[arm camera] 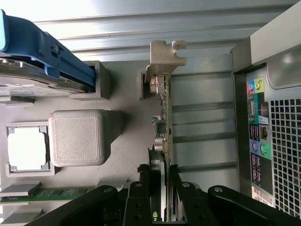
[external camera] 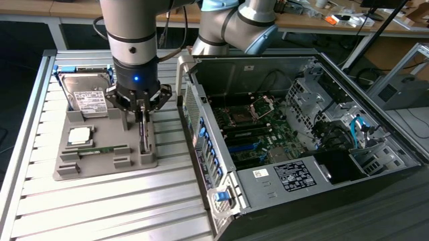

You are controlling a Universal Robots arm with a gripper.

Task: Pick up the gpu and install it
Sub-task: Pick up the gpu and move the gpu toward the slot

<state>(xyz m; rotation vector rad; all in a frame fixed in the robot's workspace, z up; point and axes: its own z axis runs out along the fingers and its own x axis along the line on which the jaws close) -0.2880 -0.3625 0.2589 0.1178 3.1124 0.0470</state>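
Item: gpu (external camera: 144, 139), a thin green-brown circuit card with a silver bracket (arm camera: 167, 54) at one end. It stands on edge in a slot along the side of the grey parts tray (external camera: 100, 169) that faces the open computer case (external camera: 295, 175). Holder: gripper (external camera: 142, 123), lowered straight over that side of the tray. In the wrist view its fingers (arm camera: 154, 165) sit on either face of the card and pinch it near the end away from the bracket. Card position: its lower edge looks to be down in the tray slot and not yet raised, though the exterior view does not settle this. Also on the tray: a boxy hard drive (external camera: 87, 98) at the far end, a square processor (external camera: 80, 134) in the middle, and a narrow memory stick (external camera: 100, 149) lying flat just past it. The tray rests on a slatted metal tabletop (external camera: 100, 208). The case lies beside the tray with its side panel off and its motherboard (external camera: 254, 135) exposed. Step in hand, by judgement: the pick-up, with the grasp made and the card unmoved; installation not begun. What freeing the card calls for, by judgement: a straight pull along the slot with no sideways lean, since the tray's posts stand close to the bracket end and a tilt could bind the thin board.
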